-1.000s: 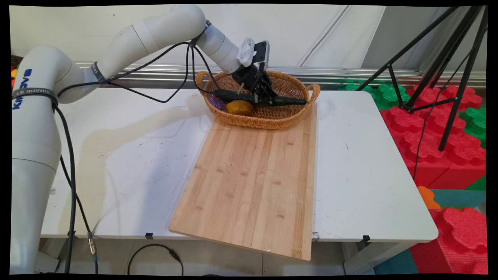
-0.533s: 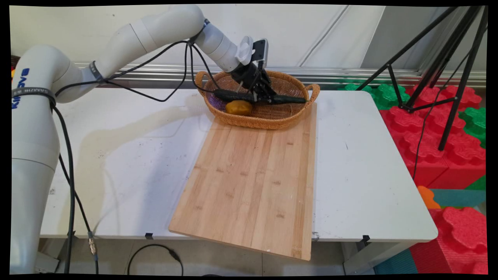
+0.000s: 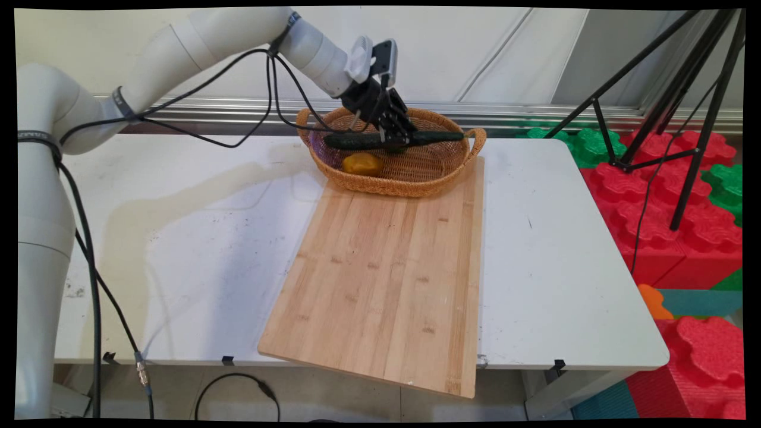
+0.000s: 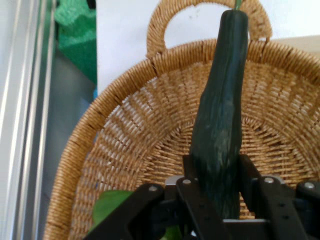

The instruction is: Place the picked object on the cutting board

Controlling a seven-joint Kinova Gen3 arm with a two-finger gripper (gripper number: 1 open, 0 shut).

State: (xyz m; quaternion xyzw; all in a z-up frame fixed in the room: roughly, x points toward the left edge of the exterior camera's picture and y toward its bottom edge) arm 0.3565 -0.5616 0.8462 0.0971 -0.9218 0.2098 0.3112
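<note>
- Dark green cucumber (image 3: 392, 139) clamped mid-length in the hand (image 3: 397, 138), level, lifted over the wicker basket (image 3: 416, 178).
- Yellow fruit (image 3: 362, 163) lies in the basket below.
- Step: lift-out. Next needs rim clearance toward the wooden board (image 3: 386, 273) on the surface (image 3: 553, 249).

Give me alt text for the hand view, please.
The gripper is shut on a dark green cucumber, held above a woven basket with a loop handle. A green pepper lies in the basket at lower left.
</note>
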